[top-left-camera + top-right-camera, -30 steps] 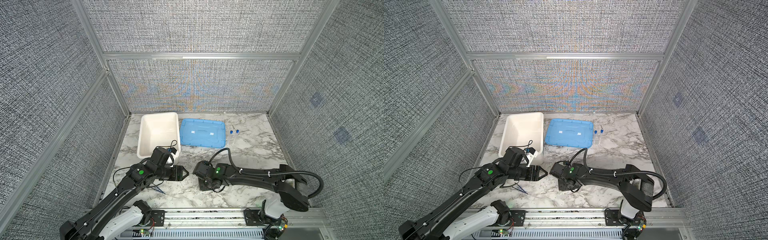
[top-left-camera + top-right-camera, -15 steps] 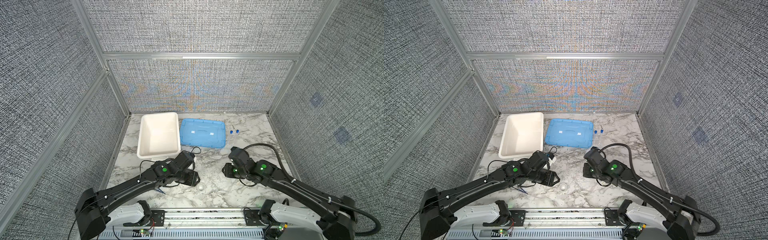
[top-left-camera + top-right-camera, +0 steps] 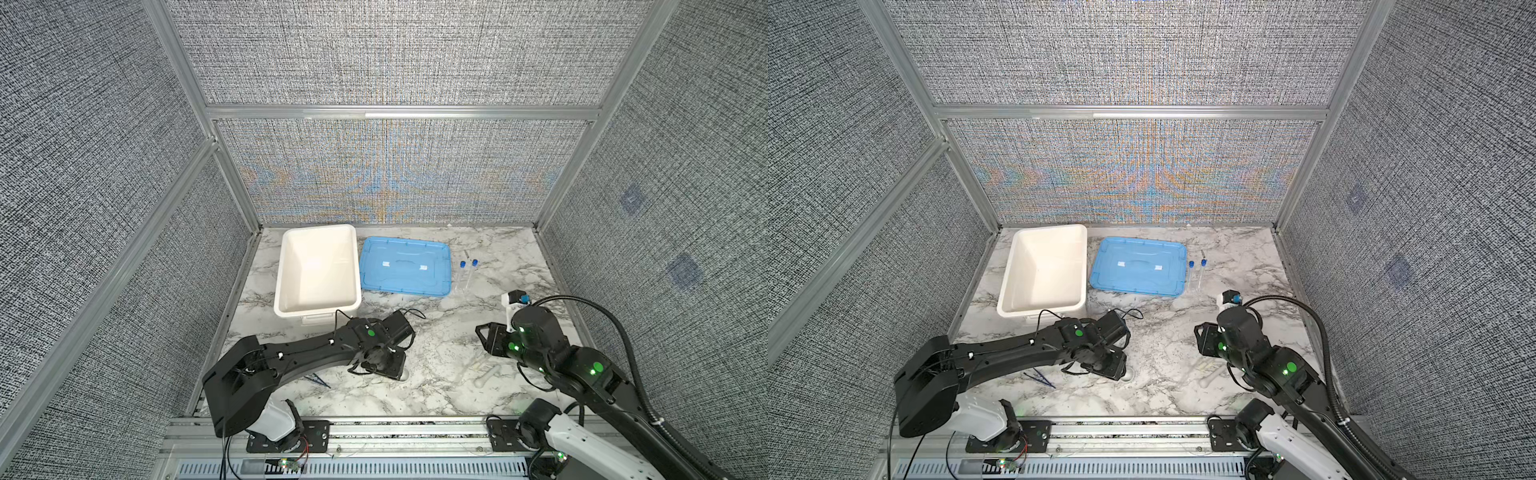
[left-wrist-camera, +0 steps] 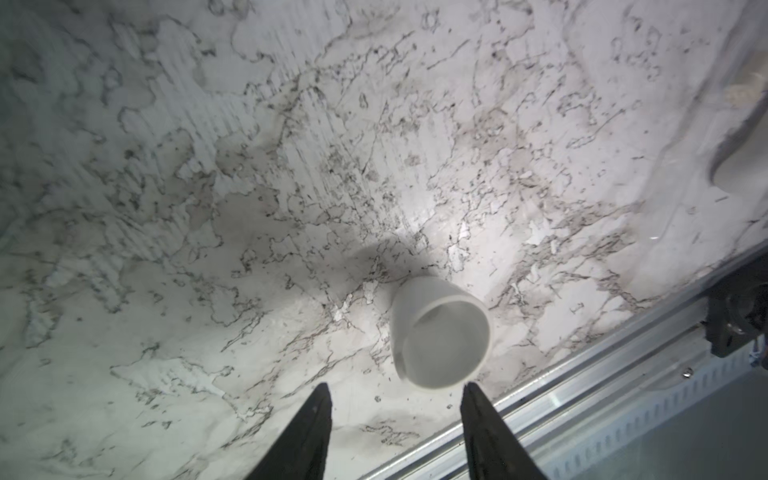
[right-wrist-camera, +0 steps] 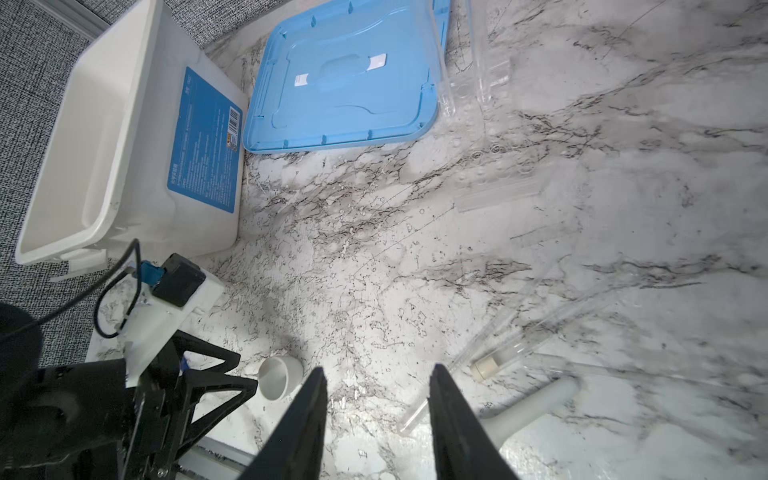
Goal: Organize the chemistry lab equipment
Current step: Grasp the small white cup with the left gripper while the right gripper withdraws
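Note:
A small round whitish dish stands upright on the marble, just beyond my left gripper, which is open and empty; the dish sits nearer one fingertip. In both top views that gripper points down over the dish. My right gripper is open and empty, above bare marble between the dish and clear tubes. A white pestle lies beside them. Dark tweezers lie by the left arm. Two blue-capped tubes rest beside the lid.
The white tub stands at the back left, with the flat blue lid to its right. Clear plastic rack pieces lie on the marble right of the lid. A metal rail runs along the front edge.
My left arm has swung right and forward to stand over the dish, its jaws narrower than before. My right arm has pulled back to the right side of the table.

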`<action>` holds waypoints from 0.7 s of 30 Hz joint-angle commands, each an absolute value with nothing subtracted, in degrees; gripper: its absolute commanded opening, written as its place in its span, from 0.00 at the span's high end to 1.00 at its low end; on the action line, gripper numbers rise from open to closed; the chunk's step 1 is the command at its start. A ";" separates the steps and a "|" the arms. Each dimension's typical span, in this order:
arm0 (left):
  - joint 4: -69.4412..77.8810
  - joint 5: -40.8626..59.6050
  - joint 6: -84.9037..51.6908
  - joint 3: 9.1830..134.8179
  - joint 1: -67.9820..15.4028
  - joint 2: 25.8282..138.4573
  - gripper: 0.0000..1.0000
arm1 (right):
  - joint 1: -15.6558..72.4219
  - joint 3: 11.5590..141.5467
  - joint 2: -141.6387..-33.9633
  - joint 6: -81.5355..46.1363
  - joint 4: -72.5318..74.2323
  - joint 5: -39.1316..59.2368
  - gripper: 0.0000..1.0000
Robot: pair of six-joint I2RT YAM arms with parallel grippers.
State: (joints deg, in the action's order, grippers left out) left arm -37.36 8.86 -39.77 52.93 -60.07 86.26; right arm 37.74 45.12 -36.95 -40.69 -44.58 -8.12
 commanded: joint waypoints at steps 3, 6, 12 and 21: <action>-35.04 7.87 -40.70 52.68 -60.07 89.27 0.47 | 37.70 43.77 -36.04 -41.92 -43.78 -9.39 0.64; -35.19 8.33 -40.48 54.69 -60.12 93.18 0.51 | 37.70 43.84 -36.21 -41.87 -43.51 -9.29 0.70; -36.48 8.18 -41.47 56.96 -60.12 98.20 0.67 | 37.68 44.24 -36.61 -42.02 -43.10 -9.05 0.74; -37.12 9.13 -39.83 57.07 -60.12 94.68 0.84 | 37.69 44.23 -33.40 -45.40 -46.05 -15.68 0.74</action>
